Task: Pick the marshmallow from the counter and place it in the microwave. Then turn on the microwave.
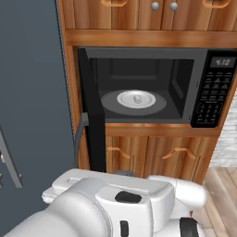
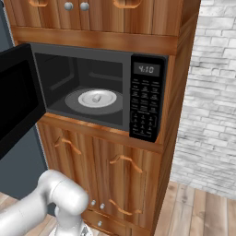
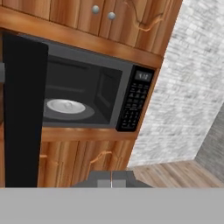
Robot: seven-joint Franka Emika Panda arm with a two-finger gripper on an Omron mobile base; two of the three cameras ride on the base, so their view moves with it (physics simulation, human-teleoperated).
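One marshmallow (image 1: 137, 98), judged light, soft and crushable if gripped across its sides, sits on the white dish (image 1: 125, 98) inside the open microwave (image 1: 210, 88), while the hand (image 3: 111, 179) is closed and empty.

The microwave (image 1: 152, 88) is black, its cavity dark grey, with a pale grey-white plate (image 1: 136, 98) inside and a whitish marshmallow (image 1: 137, 98) on it — the keypad (image 2: 146, 102) at its right shows small pale markings on black. Surrounding cabinets (image 2: 115, 175) are warm brown wood with streaked grain and silver-grey knobs. A white brick wall (image 2: 212, 106) stands right — the floor (image 2: 203, 216) is pale wood planks. At left, a slate blue-grey panel (image 1: 32, 106).
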